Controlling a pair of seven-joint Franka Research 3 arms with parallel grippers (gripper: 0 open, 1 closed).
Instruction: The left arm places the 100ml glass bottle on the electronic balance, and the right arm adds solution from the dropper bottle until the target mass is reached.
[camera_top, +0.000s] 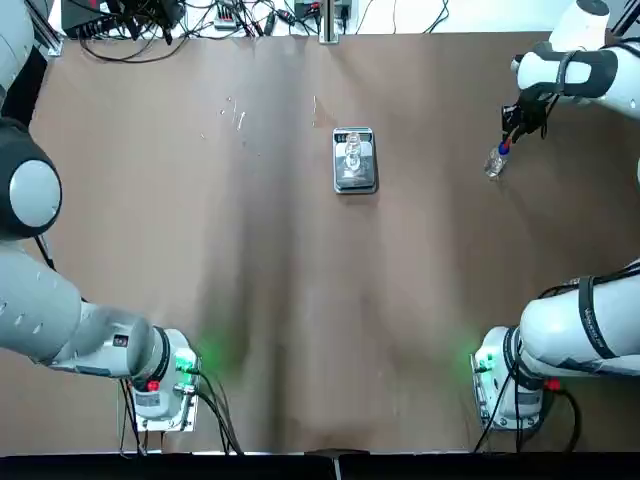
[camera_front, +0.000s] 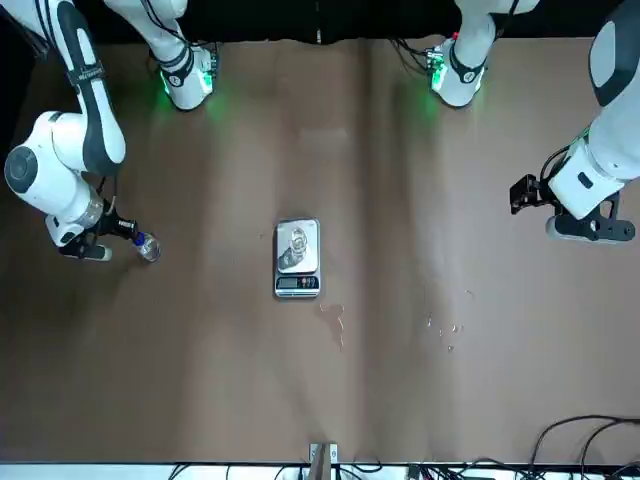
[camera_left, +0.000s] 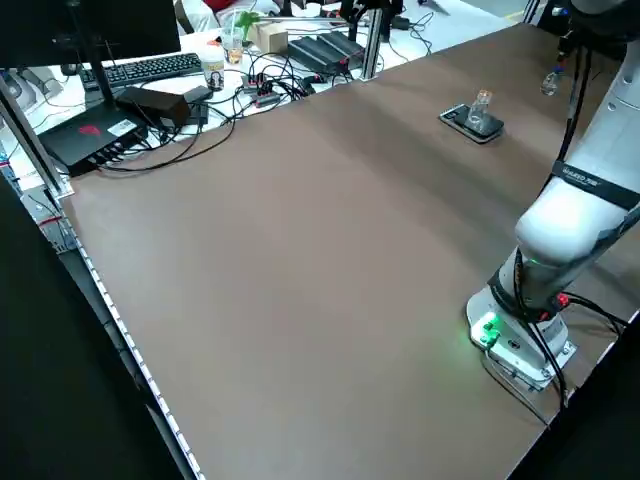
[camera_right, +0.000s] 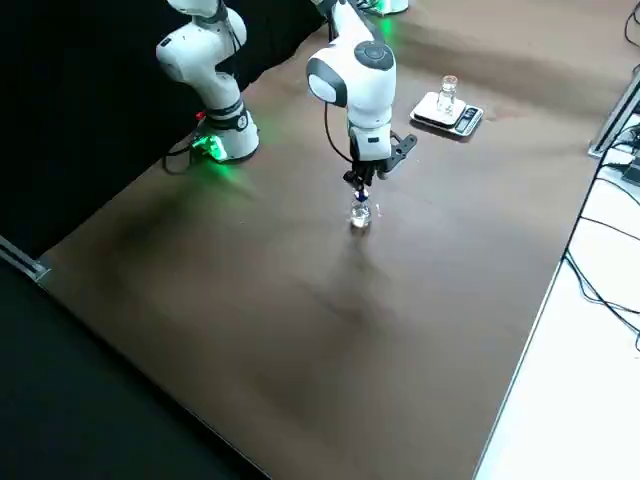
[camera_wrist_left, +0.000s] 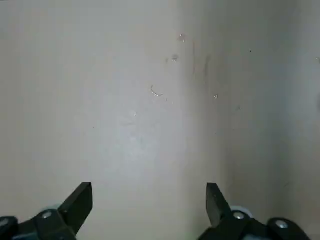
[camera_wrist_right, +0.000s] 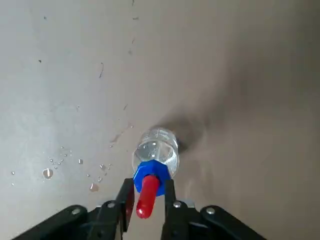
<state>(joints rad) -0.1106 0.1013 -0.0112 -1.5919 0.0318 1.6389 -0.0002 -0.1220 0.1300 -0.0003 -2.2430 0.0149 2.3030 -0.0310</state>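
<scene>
Brown tabletop: well right of the silver-grey rectangular balance (camera_top: 355, 160) bearing the clear uncapped glass bottle (camera_top: 353, 153), the right gripper (camera_wrist_right: 145, 200) pinches the blue-collared, red-topped dropper bottle (camera_wrist_right: 152, 167), presumably to lift it for dosing, while the left gripper (camera_wrist_left: 149, 200) hangs spread and empty.

Brown counter (camera_top: 300, 320), mostly bare. Small water drops (camera_top: 235, 112) on it at approx. 11 o'clock in top view; more drops (camera_wrist_right: 65, 167) in right wrist view. Beyond the far edge, left side view: black keyboard (camera_left: 165, 68), black box w/ red mark (camera_left: 95, 137), tangled cables (camera_left: 255, 90), paper cup (camera_left: 212, 72), cardboard box (camera_left: 270, 36).
</scene>
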